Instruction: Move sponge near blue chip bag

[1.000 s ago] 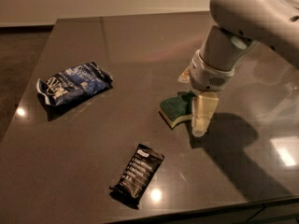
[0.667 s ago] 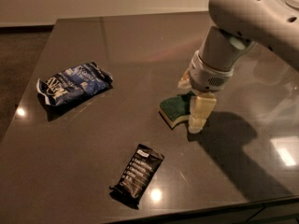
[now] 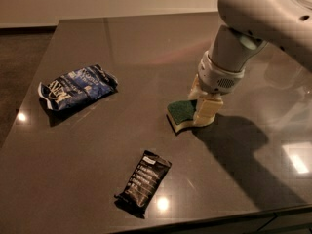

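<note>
Lying on the table (image 3: 146, 52), the sponge (image 3: 180, 111) is between the gripper's fingers.

Your arm (image 3: 265, 11) enters from upper right corner of view: thick pale shell, small dark holes on its top side. Upper part is cut by frame edge. Arm bends down and left into round wrist (image 3: 225, 57), which narrows to lighter collar with patch of small dots at its lower end. Your gripper (image 3: 202, 112) hangs directly under that collar, right of view's centre, pointing down with slight lean to left. Gripper is cream-coloured, yellower than shell above. It is lowest point of your arm.
</note>
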